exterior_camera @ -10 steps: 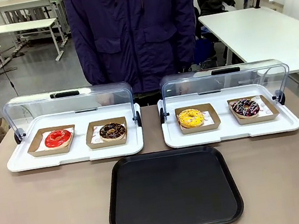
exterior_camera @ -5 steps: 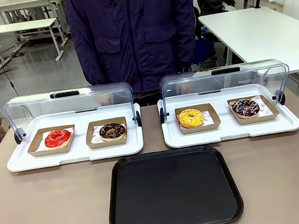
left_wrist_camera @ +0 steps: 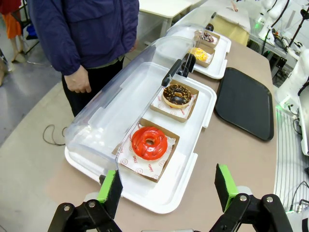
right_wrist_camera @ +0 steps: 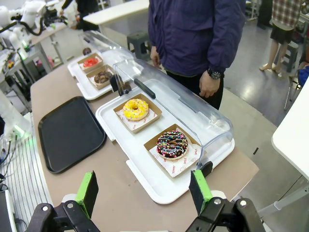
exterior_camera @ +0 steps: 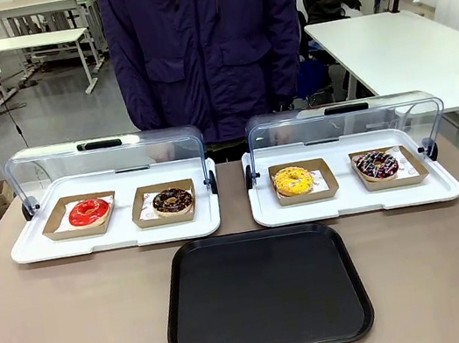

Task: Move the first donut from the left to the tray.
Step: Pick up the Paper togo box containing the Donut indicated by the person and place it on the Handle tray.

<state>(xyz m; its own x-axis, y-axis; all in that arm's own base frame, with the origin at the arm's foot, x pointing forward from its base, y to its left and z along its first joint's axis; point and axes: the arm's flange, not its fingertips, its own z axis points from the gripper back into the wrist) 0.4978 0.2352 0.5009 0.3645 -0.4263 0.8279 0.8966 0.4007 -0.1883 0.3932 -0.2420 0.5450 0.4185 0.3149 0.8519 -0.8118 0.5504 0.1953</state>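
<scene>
The red-glazed donut [exterior_camera: 88,211] lies in its brown cardboard holder at the left end of the left white tray; the left wrist view has the donut [left_wrist_camera: 149,142] just ahead of my left gripper [left_wrist_camera: 166,186], whose fingers stand wide open and empty above the table's left end. The black tray [exterior_camera: 265,290] lies bare at the table's near middle, and the left wrist view has this tray [left_wrist_camera: 246,101] at the right. My right gripper [right_wrist_camera: 144,189] is open and empty over the right end of the table, short of the sprinkled donut [right_wrist_camera: 172,144].
Two white trays [exterior_camera: 117,237] [exterior_camera: 355,203] with raised clear domed lids hold a chocolate donut [exterior_camera: 172,201], a yellow donut [exterior_camera: 293,181] and a sprinkled chocolate donut [exterior_camera: 377,165]. A person in a dark blue jacket [exterior_camera: 205,42] stands at the far edge.
</scene>
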